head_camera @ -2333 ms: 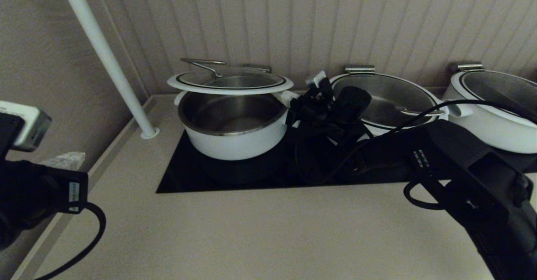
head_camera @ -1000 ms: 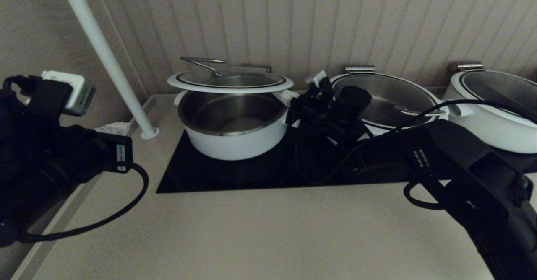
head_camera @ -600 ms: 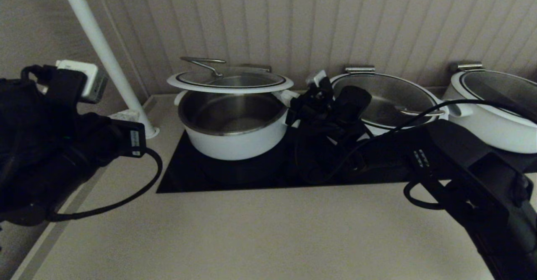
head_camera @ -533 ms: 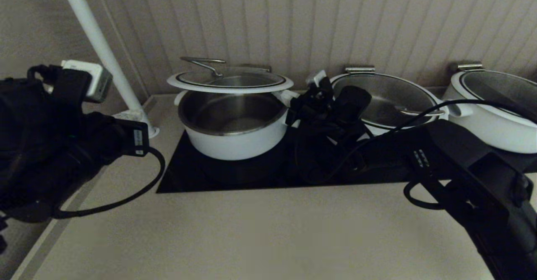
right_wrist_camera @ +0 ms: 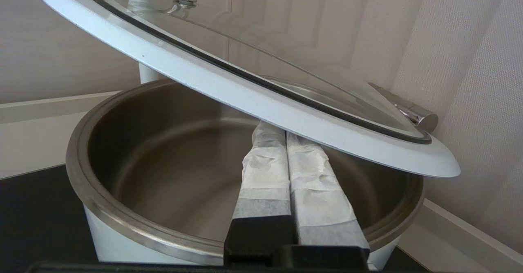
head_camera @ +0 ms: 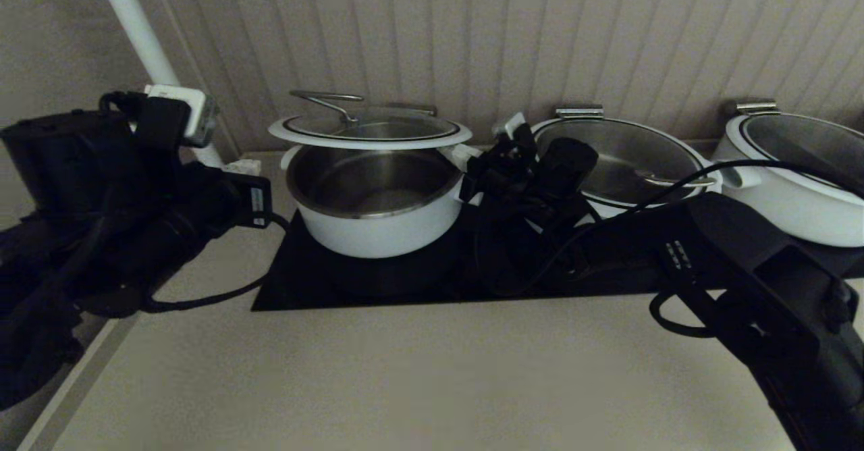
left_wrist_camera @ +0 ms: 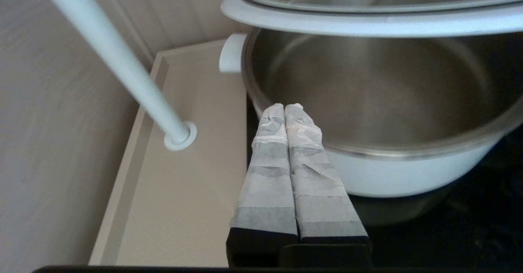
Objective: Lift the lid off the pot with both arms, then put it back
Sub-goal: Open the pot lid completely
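Meanwhile, the left gripper (left_wrist_camera: 284, 108) has been brought in from the far left edge of the head view to just beside the pot (head_camera: 375, 201), so the second arm is judged to be arriving to share the load. Its taped fingers (left_wrist_camera: 269, 158) are pressed together, closed on nothing, with the tips close by the pot's near left rim, below the lid (left_wrist_camera: 367, 7) and apart from it. The lid (head_camera: 370, 129) is seen raised above the pot, tilted, with its arched wire handle (head_camera: 329, 103) uppermost. The right gripper (right_wrist_camera: 274, 133) is unmoved at the pot's right side, fingers (right_wrist_camera: 314, 175) likewise closed, tucked beneath the lid's white rim (right_wrist_camera: 261, 101) and seemingly propping it. The lift is judged partly done; replacing the lid remains.
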Motion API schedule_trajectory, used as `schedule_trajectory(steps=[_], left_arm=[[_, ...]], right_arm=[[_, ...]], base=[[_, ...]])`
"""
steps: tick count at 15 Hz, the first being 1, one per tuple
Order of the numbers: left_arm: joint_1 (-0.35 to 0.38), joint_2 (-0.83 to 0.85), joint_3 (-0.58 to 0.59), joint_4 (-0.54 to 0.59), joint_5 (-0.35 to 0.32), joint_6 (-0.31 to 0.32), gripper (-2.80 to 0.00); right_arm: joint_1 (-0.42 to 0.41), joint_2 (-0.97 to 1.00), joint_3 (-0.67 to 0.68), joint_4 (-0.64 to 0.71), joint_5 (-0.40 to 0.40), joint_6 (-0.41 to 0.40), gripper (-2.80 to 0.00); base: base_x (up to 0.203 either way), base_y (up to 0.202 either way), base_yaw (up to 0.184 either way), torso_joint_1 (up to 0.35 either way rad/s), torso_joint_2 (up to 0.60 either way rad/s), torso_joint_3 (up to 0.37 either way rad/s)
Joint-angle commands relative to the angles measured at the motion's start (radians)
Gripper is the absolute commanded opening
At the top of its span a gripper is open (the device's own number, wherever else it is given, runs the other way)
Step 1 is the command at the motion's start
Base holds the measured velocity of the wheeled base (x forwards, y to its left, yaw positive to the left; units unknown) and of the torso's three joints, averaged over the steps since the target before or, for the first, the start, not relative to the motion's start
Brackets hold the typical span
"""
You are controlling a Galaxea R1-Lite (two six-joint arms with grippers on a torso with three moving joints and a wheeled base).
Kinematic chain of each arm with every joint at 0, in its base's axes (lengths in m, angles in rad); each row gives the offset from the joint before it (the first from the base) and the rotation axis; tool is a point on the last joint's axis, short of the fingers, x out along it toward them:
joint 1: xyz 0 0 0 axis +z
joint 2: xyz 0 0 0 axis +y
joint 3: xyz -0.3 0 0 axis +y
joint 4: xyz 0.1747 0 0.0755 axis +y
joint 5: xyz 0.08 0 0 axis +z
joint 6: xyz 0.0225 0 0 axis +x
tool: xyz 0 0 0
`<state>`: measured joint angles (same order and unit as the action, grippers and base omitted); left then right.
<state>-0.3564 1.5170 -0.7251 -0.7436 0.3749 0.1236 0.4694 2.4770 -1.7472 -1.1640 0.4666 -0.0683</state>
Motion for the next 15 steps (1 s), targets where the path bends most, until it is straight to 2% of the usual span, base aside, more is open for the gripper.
schedule_trajectory(steps=[1,11,15], left_arm=[[-0.001,0.045,-0.008,-0.015,0.001,-0.004,-2.8],[-0.001,0.174,-0.168,-0.023,-0.001,-0.086,-2.8],[-0.001,0.198,-0.182,-0.023,-0.001,-0.104,-2.8]], right_arm=[[0.001,-0.001,0.0,-0.008,0.003,-0.001,-2.8],[0.002,0.002,0.0,-0.006,0.004,-0.001,-2.8],[0.0,0.002,0.0,-0.005,0.004,-0.001,-2.8]], base=[[0.0,0.0,0.0,0.0,0.0,0.0],[0.0,0.0,0.0,0.0,0.0,0.0],[0.0,0.0,0.0,0.0,0.0,0.0]])
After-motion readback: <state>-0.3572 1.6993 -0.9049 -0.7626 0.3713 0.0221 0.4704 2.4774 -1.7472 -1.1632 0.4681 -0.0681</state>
